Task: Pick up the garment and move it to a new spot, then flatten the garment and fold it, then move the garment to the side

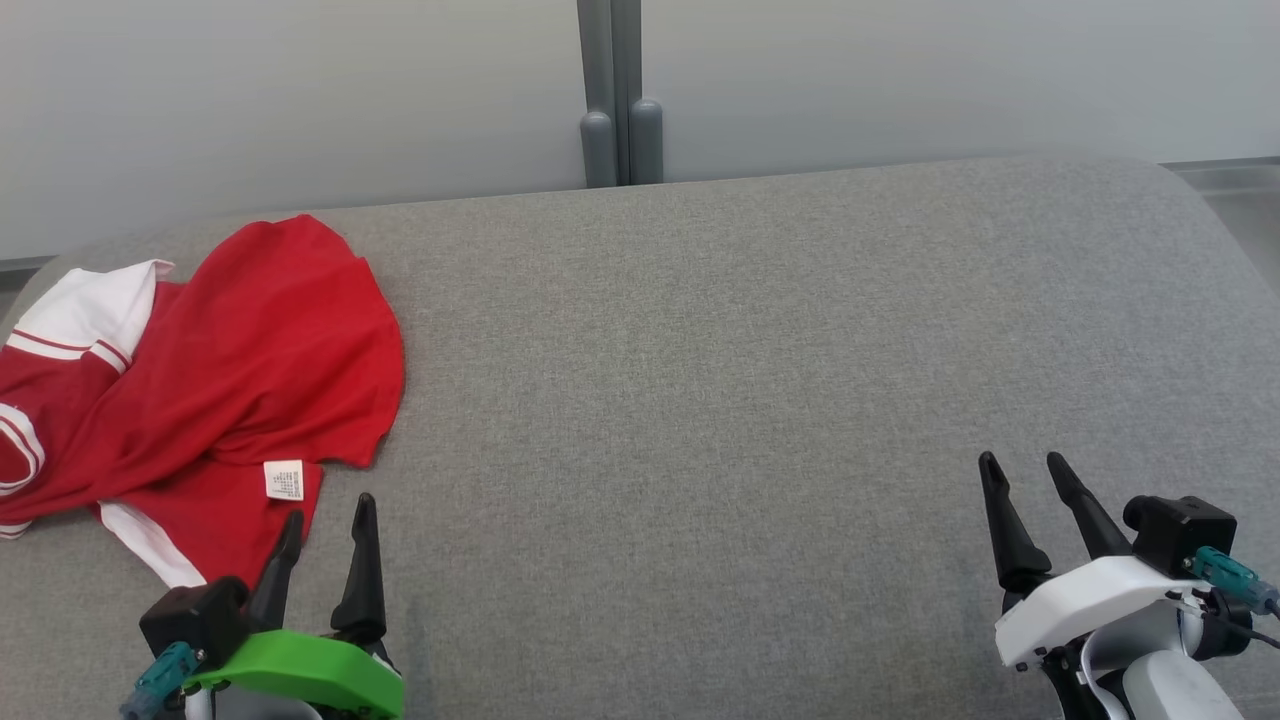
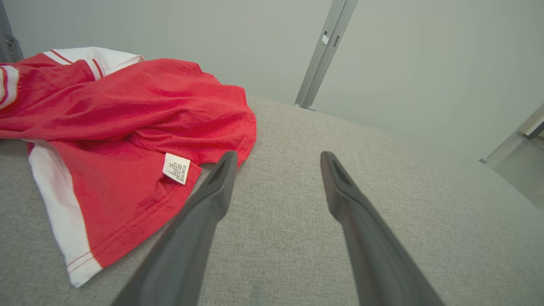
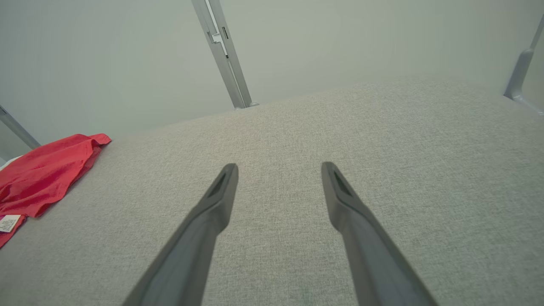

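Garment (image 1: pixel 250 370) bunched at counter's (image 1: pixel 700 400) far left. Left claw (image 1: pixel 329 506) wide, empty, just beside the hem. Right claw (image 1: pixel 1021 458) wide, empty, well apart. Best: left pinches a thick fold, lifts clear.

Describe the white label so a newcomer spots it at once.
On the grey cushion, a crumpled red garment lies at the robot's left. At its near edge, just beyond the left gripper, sits the label: a small printed square, unlike the plain white trim.
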